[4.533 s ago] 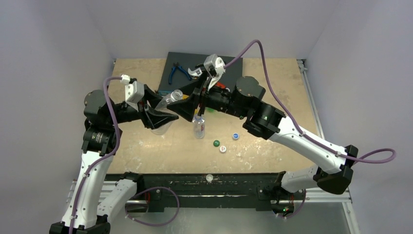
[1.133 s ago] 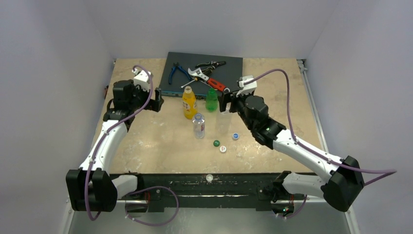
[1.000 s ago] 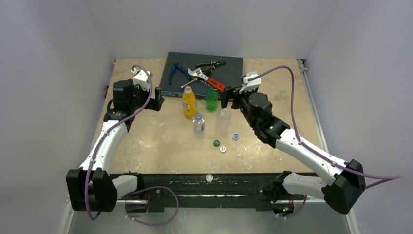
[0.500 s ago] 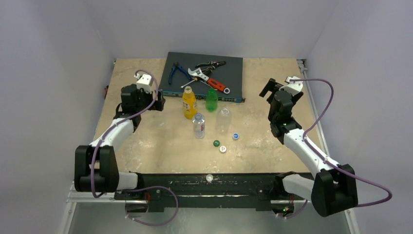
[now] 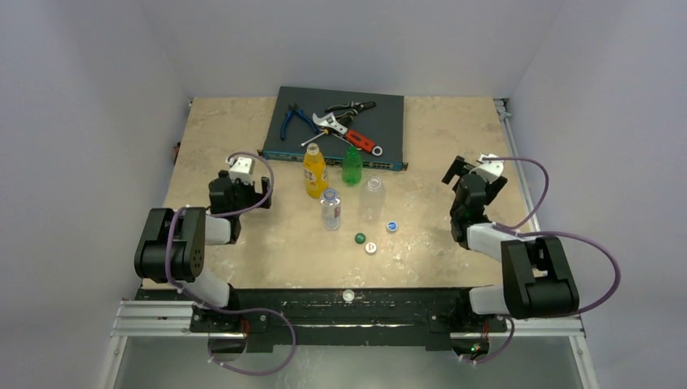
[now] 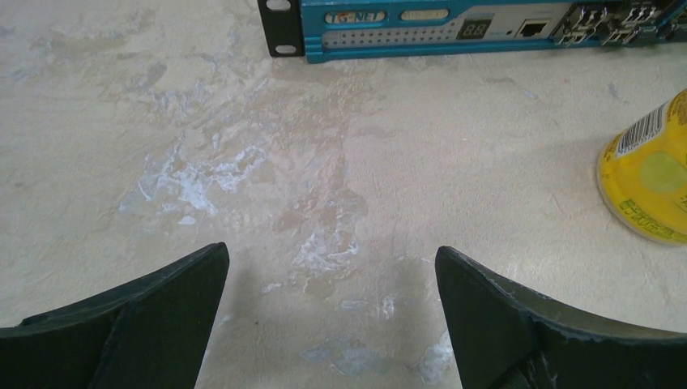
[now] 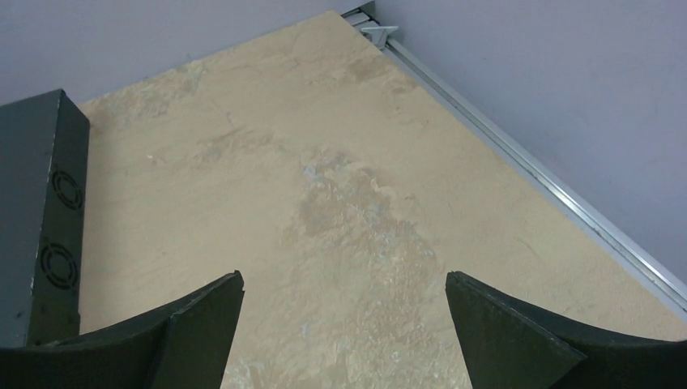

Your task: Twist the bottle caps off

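Four bottles stand mid-table: an orange-yellow one (image 5: 314, 172) with a white top, a green one (image 5: 352, 166), a clear blue-labelled one (image 5: 330, 209) and a larger clear one (image 5: 372, 200). In front of them three loose bottle caps lie on the table: blue (image 5: 391, 226), dark green (image 5: 360, 238) and white (image 5: 370, 248). My left gripper (image 5: 261, 185) (image 6: 332, 267) hangs open over bare table, left of the bottles; the orange-yellow bottle's base (image 6: 648, 186) shows at its right edge. My right gripper (image 5: 452, 170) (image 7: 344, 288) is open and empty, far right of the bottles.
A dark network switch (image 5: 389, 109) (image 6: 470, 28) (image 7: 40, 219) at the back carries blue pliers (image 5: 293, 121), a wrench (image 5: 328, 121) and black-handled pliers (image 5: 362, 142). A metal rail (image 7: 526, 162) runs along the table's right edge. A small white round thing (image 5: 348, 297) sits on the front rail.
Both arms have folded back toward their bases. The right gripper left the larger clear bottle, opened wider and swung right. The left gripper let go of the same bottle, opened fully and drew back.
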`<state>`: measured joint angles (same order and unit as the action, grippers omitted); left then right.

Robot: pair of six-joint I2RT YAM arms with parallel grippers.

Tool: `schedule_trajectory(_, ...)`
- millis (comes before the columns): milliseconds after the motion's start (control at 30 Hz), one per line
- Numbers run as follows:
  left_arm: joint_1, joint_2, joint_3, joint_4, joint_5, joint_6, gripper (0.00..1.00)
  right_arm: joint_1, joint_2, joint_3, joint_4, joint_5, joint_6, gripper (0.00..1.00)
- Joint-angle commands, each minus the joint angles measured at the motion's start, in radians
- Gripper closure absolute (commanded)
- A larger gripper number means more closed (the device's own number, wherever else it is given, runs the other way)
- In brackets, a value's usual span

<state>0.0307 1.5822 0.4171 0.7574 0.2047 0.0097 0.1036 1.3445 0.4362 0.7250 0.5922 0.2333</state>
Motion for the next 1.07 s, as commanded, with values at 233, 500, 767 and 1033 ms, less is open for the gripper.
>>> schedule_trajectory(233,0.009,0.097,-0.227,0.692,0.012,-0.002,0.00,-0.001,0.104,-0.145,0.513,-0.170,-0.142,0.01)
schedule_trajectory(500,-0.002,0.084,-0.163,0.560,-0.031,-0.002,0.00,-0.004,0.161,-0.133,0.545,-0.286,-0.155,0.01)
schedule_trajectory(767,-0.002,0.081,-0.161,0.551,-0.031,-0.001,0.00,-0.003,0.169,-0.146,0.596,-0.279,-0.174,0.01)
schedule_trajectory(1033,-0.012,0.079,-0.155,0.533,-0.056,0.007,0.00,-0.002,0.169,-0.147,0.596,-0.278,-0.173,0.01)
